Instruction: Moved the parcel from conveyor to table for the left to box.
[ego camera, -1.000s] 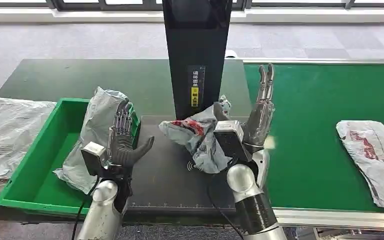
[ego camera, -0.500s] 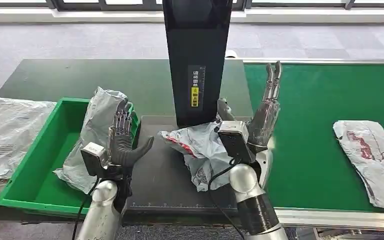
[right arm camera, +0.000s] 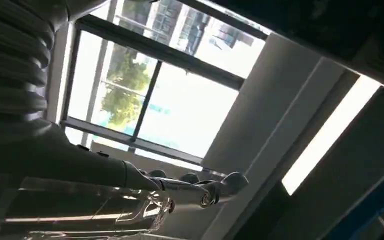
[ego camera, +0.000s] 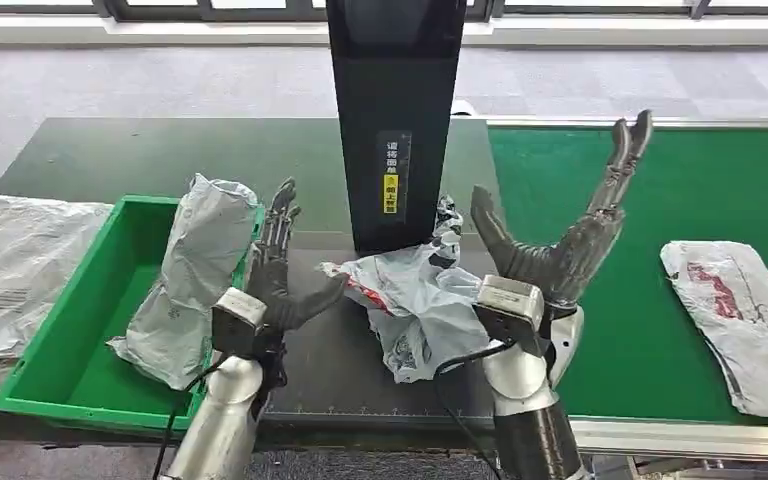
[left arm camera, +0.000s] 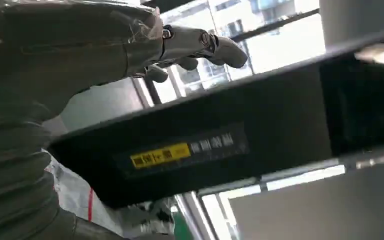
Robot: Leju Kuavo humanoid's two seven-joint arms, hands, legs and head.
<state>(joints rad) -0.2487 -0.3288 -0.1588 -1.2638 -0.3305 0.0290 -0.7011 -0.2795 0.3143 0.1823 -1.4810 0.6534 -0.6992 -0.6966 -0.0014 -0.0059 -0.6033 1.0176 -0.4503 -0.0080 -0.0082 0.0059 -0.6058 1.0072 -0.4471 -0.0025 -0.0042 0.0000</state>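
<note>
With its fingers (ego camera: 615, 170) spread wide and raised, nothing is held by the right hand (ego camera: 560, 255), which is seen above the right edge of the dark scanning platform (ego camera: 320, 370), at the edge of the green conveyor belt (ego camera: 650, 200). The left hand (ego camera: 278, 265) is likewise seen open, fingers extended upward and thumb out to the side, over the platform's left edge.

The crumpled grey plastic parcel with a red-printed label (ego camera: 410, 300) is found lying free on the platform, between the two hands and just in front of the black upright scanner column (ego camera: 393, 110). It is touched by neither hand, as far as can be told.

A second grey bagged parcel (ego camera: 195, 275) is noted leaning over the right wall of the green plastic bin (ego camera: 70, 330). A flat grey parcel (ego camera: 735, 320) is recorded on the belt's right side.
</note>
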